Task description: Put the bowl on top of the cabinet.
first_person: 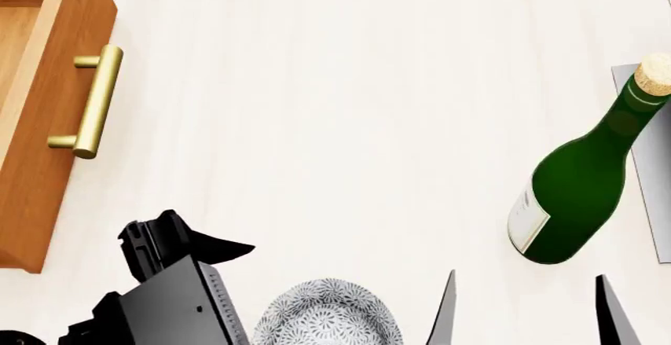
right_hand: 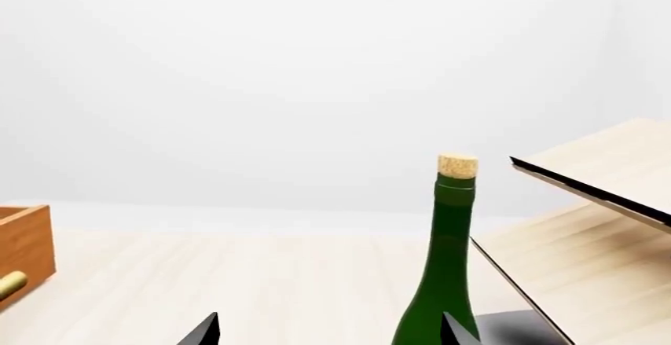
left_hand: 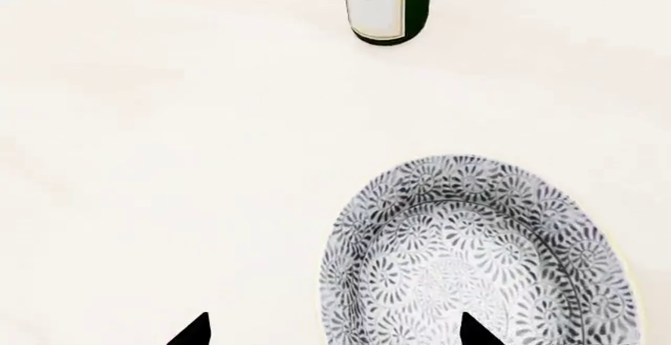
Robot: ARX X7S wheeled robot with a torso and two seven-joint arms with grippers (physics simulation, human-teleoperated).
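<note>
The bowl (left_hand: 477,255), white with a fine grey-blue pattern, stands on the pale table and also shows at the near edge of the head view (first_person: 327,317). My left gripper (left_hand: 335,331) is open just above it, one fingertip over the bowl's inside and the other over bare table beside its rim. The brown wooden cabinet (first_person: 42,133) with a brass bar handle (first_person: 93,101) is at the far left, and its corner shows in the right wrist view (right_hand: 23,244). My right gripper (first_person: 527,317) is open and empty near the front right.
A corked green bottle (first_person: 571,180) stands upright right of centre, close ahead of the right gripper's (right_hand: 330,333) fingertip (right_hand: 453,331). Its base shows ahead of the left gripper (left_hand: 386,3). A pale slanted wooden rack (right_hand: 598,203) with a dark base stands behind the bottle at the right edge (first_person: 648,164).
</note>
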